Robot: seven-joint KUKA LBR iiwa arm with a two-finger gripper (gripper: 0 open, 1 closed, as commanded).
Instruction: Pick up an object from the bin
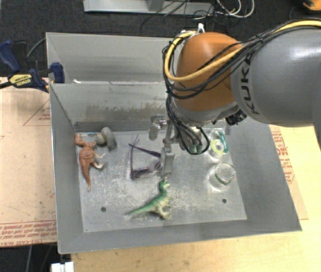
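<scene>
**Hovering hand just behind the green dinosaur**

Taking the green toy dinosaur (153, 204) near the front of the grey bin (64, 169) as marker: well to its left and farther back lies an orange-brown toy dinosaur (87, 154), stretched lengthwise with its head toward the back wall. Beside that head, also left of the marker, sits a small grey rounded lump (107, 137) (a pebble, by the look of it). Just behind the green dinosaur and slightly left lies a dark purple spectacle frame (140, 162).

The hand (165, 168) points straight down directly behind the green dinosaur's head, at the right end of the spectacle frame, the thing nearest to it. Whether it touches the frame, and whether it is released or clenched, I cannot tell.

Right of the marker and farther back lie a clear round plastic piece (223, 175) and, behind that, a green-and-white ring (219, 146). The arm (285, 78) enters above them.
</scene>
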